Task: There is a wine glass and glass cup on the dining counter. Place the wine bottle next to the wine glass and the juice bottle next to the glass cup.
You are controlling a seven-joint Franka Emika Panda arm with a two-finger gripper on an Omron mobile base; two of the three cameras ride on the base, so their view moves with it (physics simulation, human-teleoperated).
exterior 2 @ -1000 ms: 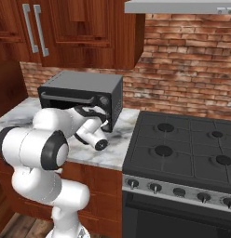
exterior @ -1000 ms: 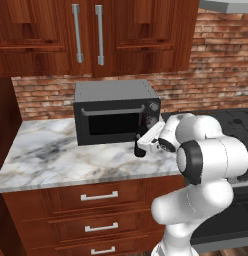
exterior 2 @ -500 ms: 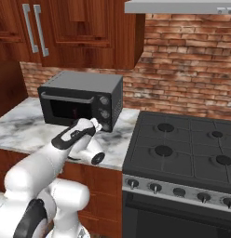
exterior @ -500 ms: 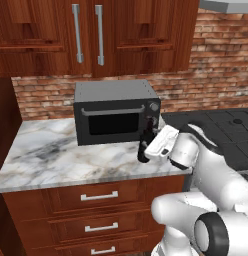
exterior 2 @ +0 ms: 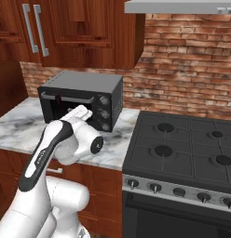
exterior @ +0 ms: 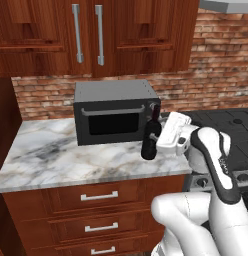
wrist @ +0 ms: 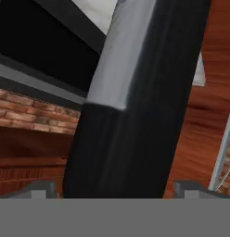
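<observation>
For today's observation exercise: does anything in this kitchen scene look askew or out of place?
Yes. The wine bottle is not standing on the counter: the gripper holds it in front of the toaster oven, and it looks lifted and slightly tilted. Nothing looks spilled or damaged.

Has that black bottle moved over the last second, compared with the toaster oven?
Yes. The wine bottle has been lifted in front of the oven's right end, gripper holding it.

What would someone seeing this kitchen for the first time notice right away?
Probably the white arm's claw gripping a tall black wine bottle above the marble counter, just in front of the dark toaster oven. Next, the black stove to the right, against the red brick wall.
</observation>
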